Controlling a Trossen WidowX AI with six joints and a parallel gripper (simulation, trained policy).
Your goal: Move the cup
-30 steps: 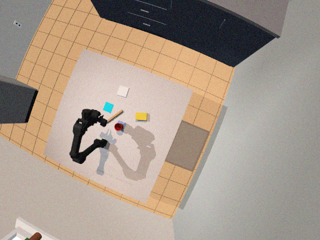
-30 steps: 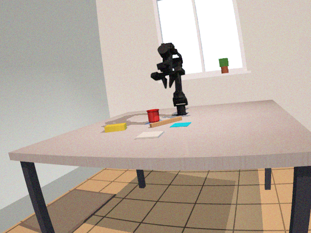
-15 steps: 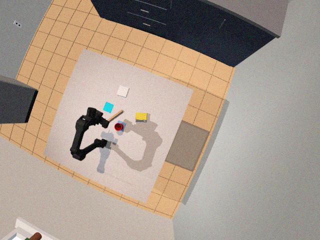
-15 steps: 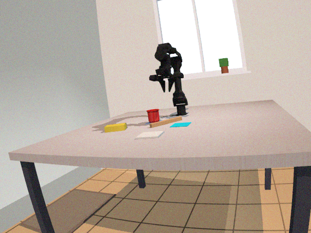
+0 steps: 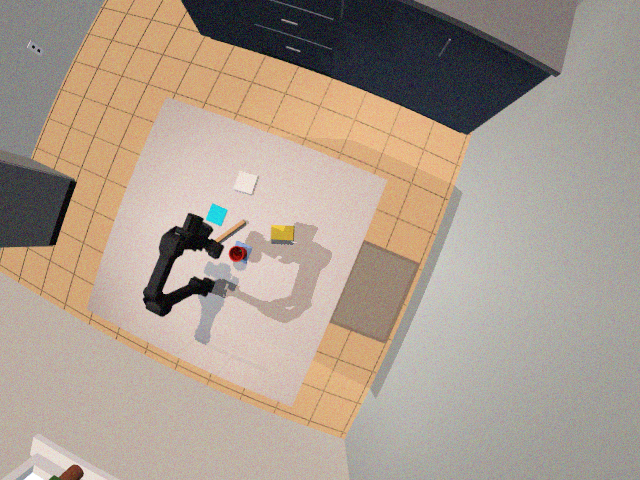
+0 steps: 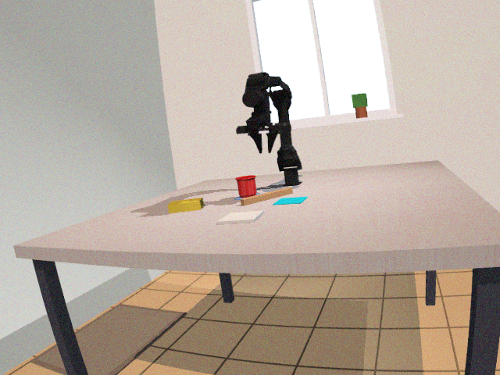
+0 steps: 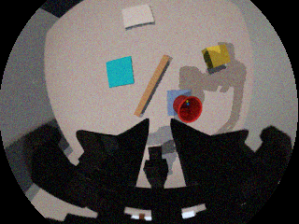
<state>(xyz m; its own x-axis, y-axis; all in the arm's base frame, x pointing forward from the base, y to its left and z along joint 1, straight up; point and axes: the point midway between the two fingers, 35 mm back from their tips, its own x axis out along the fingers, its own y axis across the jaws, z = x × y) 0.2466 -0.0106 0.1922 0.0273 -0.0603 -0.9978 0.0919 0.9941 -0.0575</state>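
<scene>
Red cup [image 5: 237, 253] [image 6: 246, 187] [image 7: 188, 109] upright; below gripper [image 5: 204, 235] [image 6: 265, 152] [image 7: 160, 121], well apart.

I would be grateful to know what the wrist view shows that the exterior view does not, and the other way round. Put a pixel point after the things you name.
Only the wrist view: the inside of the red cup [image 5: 237, 253] [image 6: 246, 187] [image 7: 188, 109], with small marbles [image 7: 188, 103] in it.

Only the exterior view: the window [image 6: 291, 60], the potted plant [image 6: 360, 105] on its sill, and the table legs [image 6: 226, 287].

Both: the cup upright on the blue pad [image 5: 246, 248] [image 7: 172, 104], the cyan pad [image 5: 216, 214] [image 6: 290, 201] [image 7: 120, 72], the wooden bar [image 5: 232, 231] [image 6: 266, 196] [image 7: 152, 86], the yellow block [image 5: 282, 233] [image 6: 185, 205] [image 7: 217, 56], the white tile [image 5: 246, 182] [image 6: 241, 217] [image 7: 137, 16], and the jaws, parted with nothing between them.
</scene>
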